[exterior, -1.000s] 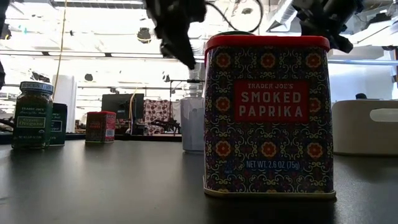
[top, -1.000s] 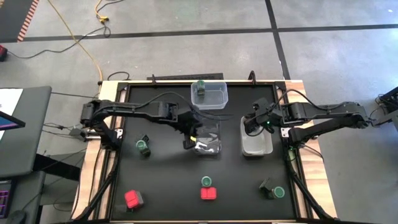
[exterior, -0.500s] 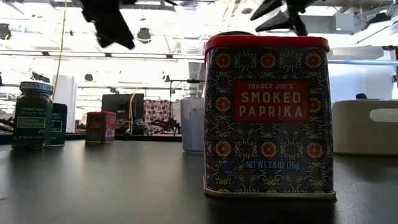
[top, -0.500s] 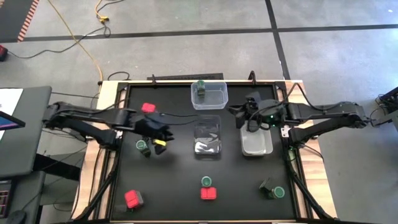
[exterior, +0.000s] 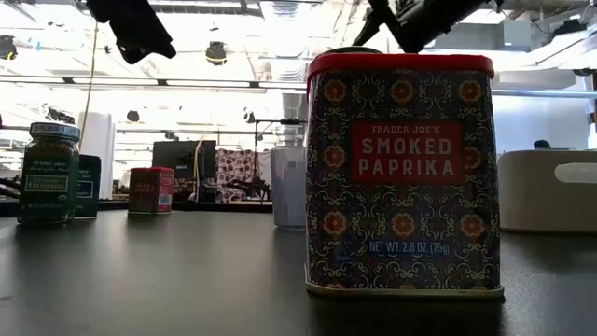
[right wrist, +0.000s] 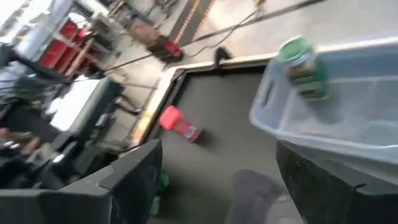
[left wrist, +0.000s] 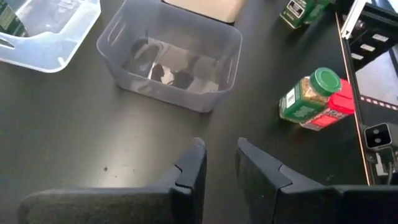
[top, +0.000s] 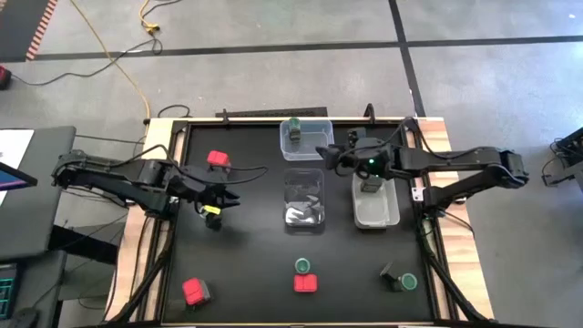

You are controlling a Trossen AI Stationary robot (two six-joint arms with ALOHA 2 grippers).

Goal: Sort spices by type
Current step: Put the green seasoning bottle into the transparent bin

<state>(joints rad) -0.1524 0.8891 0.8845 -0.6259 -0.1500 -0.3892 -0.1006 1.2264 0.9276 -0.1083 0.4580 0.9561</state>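
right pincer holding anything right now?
No. In the right wrist view the right pincer stands wide open with nothing between its fingers, only the black table and a clear plastic tub beyond.

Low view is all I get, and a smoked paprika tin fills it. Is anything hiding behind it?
Observer: Yes, a green-lidded jar sits just behind the smoked paprika tin.
Operator: What's that dark thing at top right?
Observer: That's the right end effector, open, hanging beside the far clear tub.
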